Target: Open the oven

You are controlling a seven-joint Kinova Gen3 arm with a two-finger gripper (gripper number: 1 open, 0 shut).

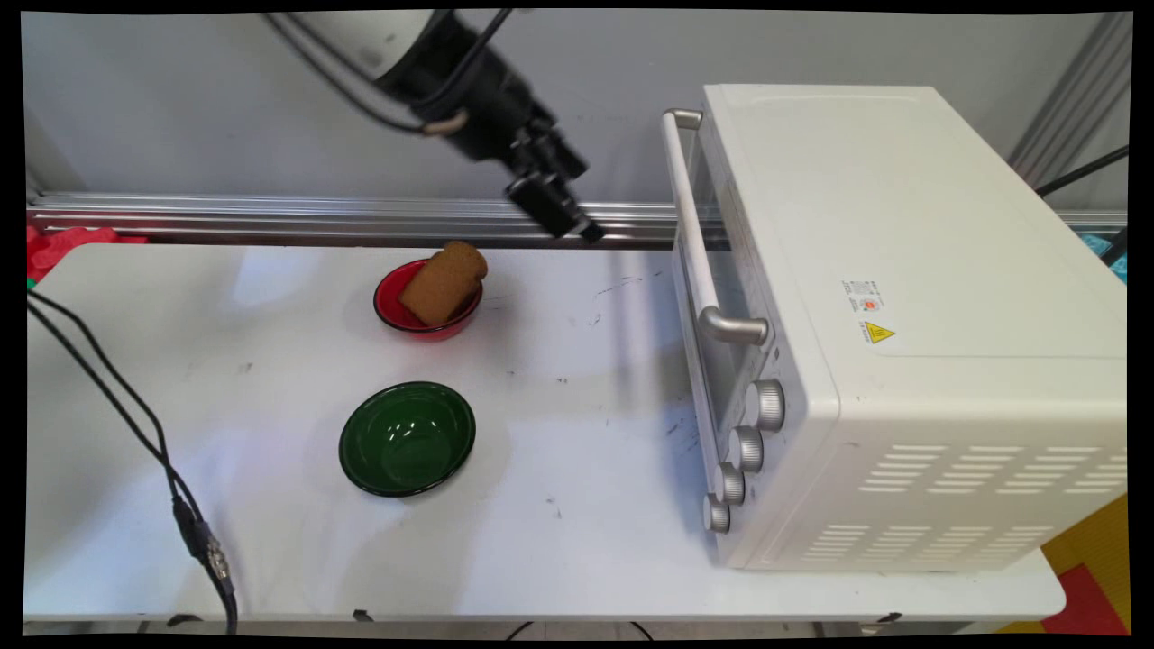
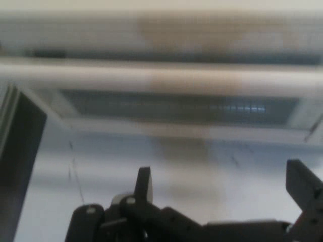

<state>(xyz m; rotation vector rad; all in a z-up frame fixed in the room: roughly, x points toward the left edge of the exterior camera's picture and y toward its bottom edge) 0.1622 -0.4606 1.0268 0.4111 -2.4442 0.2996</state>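
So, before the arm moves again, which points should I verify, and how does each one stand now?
1. Gripper open, holding nothing: ok, fingers apart in hand view.
2. Gripper clear of the oven handle: ok, a gap shows.
3. Oven door shut: ok.
4. Bread in the red bowl: ok, leaning on its rim.
5. Green bowl empty: ok.
6. Handle centred between the fingers: cannot tell.

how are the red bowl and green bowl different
The red bowl holds a brown slice of bread leaning on its rim; the green bowl is empty. The red bowl looks smaller and sits farther back, nearer the gripper. Both are round, glossy and upright on the table.
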